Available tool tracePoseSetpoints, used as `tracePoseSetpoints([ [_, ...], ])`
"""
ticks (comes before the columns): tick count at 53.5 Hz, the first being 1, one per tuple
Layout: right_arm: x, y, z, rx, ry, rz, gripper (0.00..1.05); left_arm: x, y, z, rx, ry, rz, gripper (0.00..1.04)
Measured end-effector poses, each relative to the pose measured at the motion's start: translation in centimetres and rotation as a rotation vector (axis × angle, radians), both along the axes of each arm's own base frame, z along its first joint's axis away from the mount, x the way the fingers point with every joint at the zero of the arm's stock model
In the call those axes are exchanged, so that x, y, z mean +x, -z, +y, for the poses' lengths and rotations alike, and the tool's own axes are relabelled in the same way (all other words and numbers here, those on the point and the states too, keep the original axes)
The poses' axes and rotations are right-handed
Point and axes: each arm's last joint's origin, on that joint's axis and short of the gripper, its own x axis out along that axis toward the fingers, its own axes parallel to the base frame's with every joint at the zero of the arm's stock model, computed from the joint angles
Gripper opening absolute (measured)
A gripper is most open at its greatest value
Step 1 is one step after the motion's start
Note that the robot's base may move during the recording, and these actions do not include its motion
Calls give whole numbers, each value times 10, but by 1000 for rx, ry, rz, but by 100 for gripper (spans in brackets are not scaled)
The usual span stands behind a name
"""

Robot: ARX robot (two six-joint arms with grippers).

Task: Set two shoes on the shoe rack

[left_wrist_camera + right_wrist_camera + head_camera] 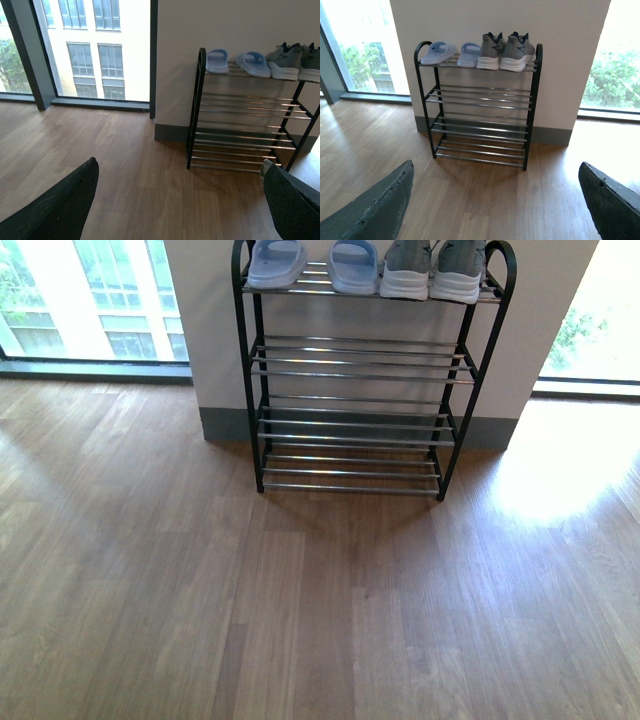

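The shoe rack (365, 375) stands against the white wall, with black side frames and chrome bars. On its top shelf sit two pale blue slide sandals (277, 262) on the left and two grey knit sneakers (433, 270) with white soles on the right. The rack (245, 125) with the sandals (252, 64) and sneakers (285, 61) also shows in the left wrist view, and the rack (482, 122) with the sneakers (506, 52) in the right wrist view. My left gripper (180, 200) and right gripper (495, 200) are open and empty above the floor, well short of the rack. Neither arm shows in the front view.
The three lower shelves (360, 425) of the rack hold nothing. Wood plank floor (300, 600) spreads in front of the rack. Floor-length windows (90, 300) flank the wall on both sides; a dark window frame (152, 60) stands left of the rack.
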Motion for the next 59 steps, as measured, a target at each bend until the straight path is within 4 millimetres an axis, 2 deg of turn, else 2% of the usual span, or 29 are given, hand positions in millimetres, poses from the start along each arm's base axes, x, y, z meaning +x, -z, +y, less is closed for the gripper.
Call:
tracePoseSetpoints([
  [59,0,0,0,0,0,0,96,0,0,0,1,0,0,95],
])
